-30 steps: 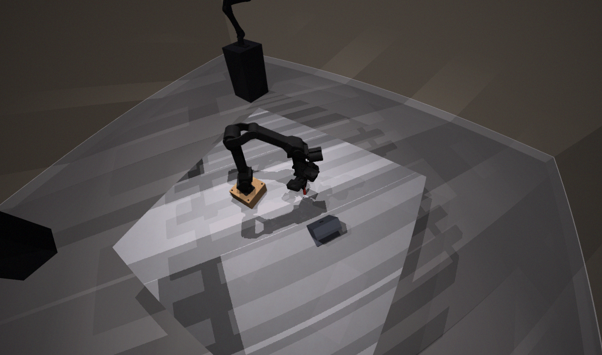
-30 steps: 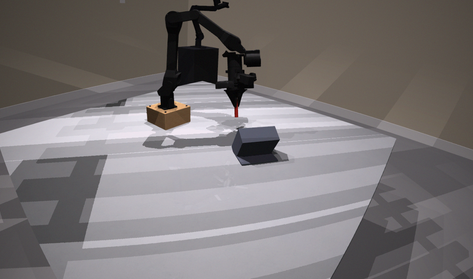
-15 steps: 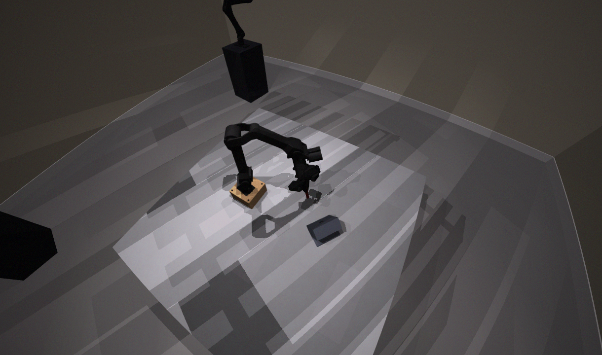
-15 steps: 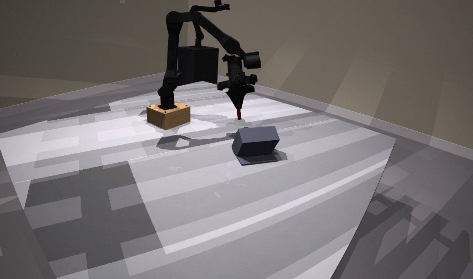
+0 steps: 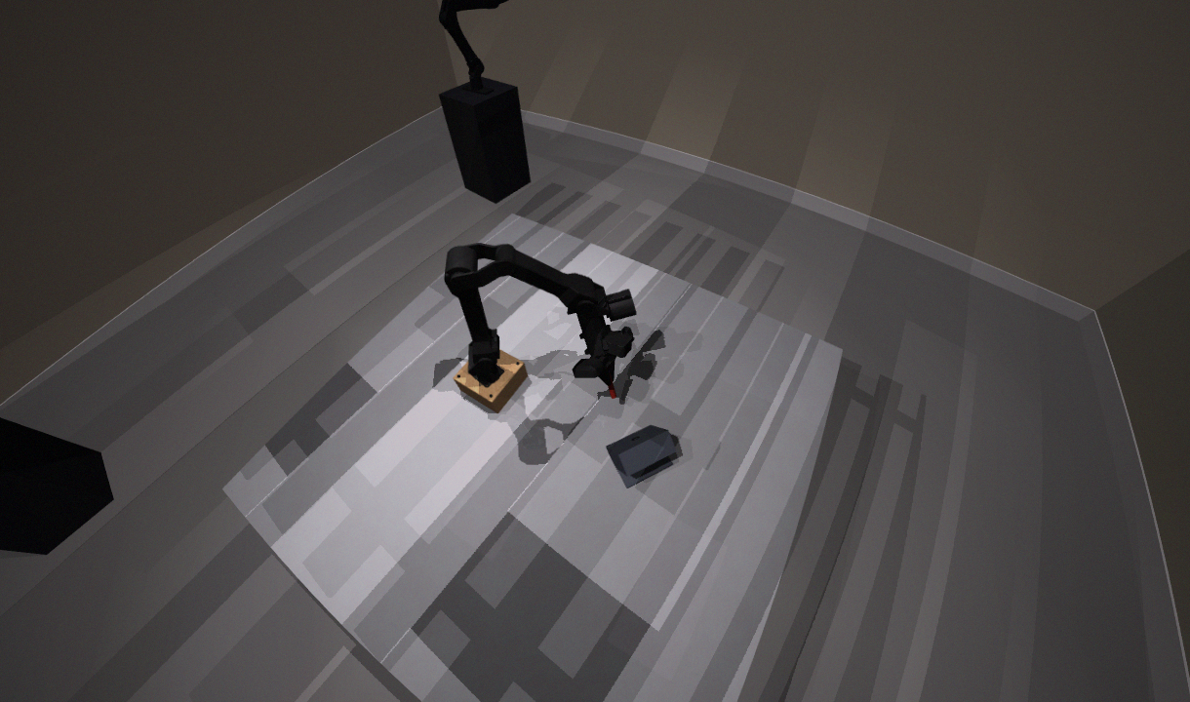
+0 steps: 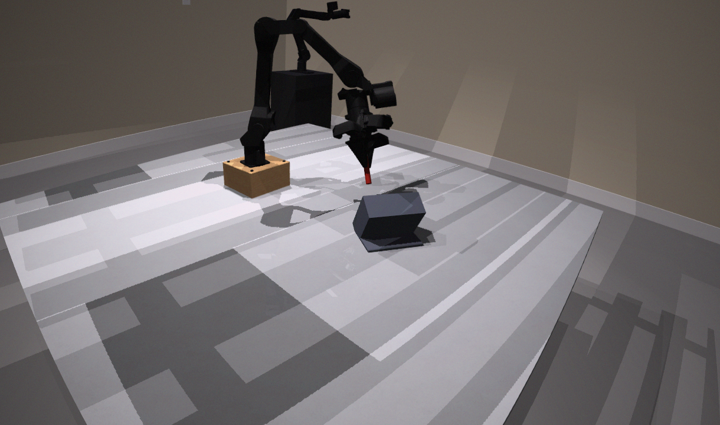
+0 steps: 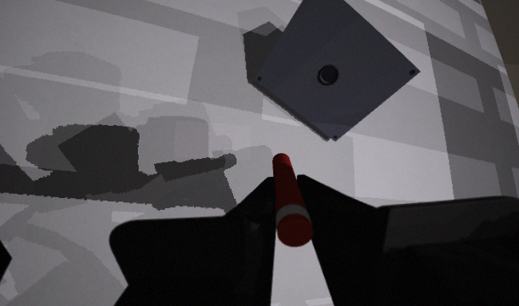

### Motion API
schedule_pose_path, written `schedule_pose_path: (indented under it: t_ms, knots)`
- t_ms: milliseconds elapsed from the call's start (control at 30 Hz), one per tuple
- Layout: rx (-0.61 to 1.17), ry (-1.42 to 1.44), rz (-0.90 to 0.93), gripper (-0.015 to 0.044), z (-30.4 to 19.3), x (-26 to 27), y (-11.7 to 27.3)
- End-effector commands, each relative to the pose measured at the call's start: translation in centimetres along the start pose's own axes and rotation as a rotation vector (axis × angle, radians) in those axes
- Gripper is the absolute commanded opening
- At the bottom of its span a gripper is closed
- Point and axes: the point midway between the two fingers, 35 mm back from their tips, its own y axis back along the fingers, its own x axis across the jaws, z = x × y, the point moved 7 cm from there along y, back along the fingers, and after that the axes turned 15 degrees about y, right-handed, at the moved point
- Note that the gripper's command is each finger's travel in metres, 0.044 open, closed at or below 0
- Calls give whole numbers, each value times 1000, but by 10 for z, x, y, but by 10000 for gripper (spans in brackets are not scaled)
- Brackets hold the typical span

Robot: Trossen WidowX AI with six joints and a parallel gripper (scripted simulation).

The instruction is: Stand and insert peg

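My gripper (image 6: 367, 166) (image 7: 285, 183) is shut on the red peg (image 5: 612, 392) (image 6: 367, 176) (image 7: 286, 180). The peg's white band (image 7: 293, 211) is near the end closest to the wrist camera, and the plain end points down and away, past the fingertips. In the exterior view the peg is slightly tilted and appears to be above the table. The dark sloped panel (image 5: 645, 453) (image 6: 391, 205) (image 7: 357, 98) stands nearer that camera than the peg. Its round hole (image 7: 327, 75) shows in the wrist view, ahead of the plain end and a little to the right. The peg is outside the hole.
The arm's wooden base block (image 5: 492, 381) (image 6: 257, 177) stands to the left of the gripper in the top and exterior views. A dark pedestal (image 5: 487, 139) (image 6: 302, 100) with another arm stands behind. Another dark block (image 5: 36, 485) is at the left edge of the top view.
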Motion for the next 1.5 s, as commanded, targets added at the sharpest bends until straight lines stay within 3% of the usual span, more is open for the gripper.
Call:
schedule_pose_path:
  t_ms: [0,633,1467]
  knots:
    - [-15,21,-36,0,-2,2,-3]
    - [-121,50,-199,0,-2,3,-8]
    - [-169,57,-261,0,6,-6,-33]
